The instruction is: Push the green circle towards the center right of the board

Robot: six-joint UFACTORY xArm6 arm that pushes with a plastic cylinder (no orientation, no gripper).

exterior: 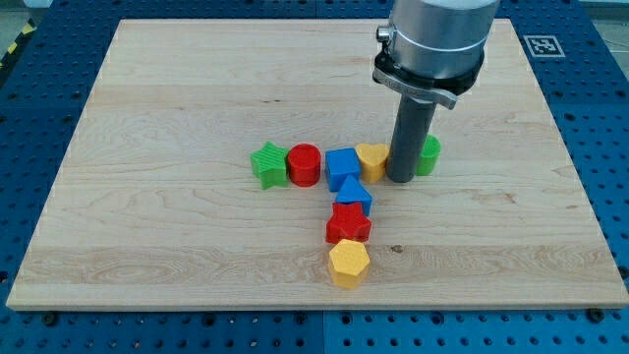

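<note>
Camera view: my tip (403, 179) sits between yellow heart (372, 158) and green circle (428, 154) on pale wooden board (147, 98); no claw.

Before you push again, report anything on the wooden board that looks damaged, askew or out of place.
Nothing stands out. The blocks sit flat on the wooden board. My tip stands between the yellow heart-shaped block and the green circle, partly hiding the circle. I see no damage.
</note>
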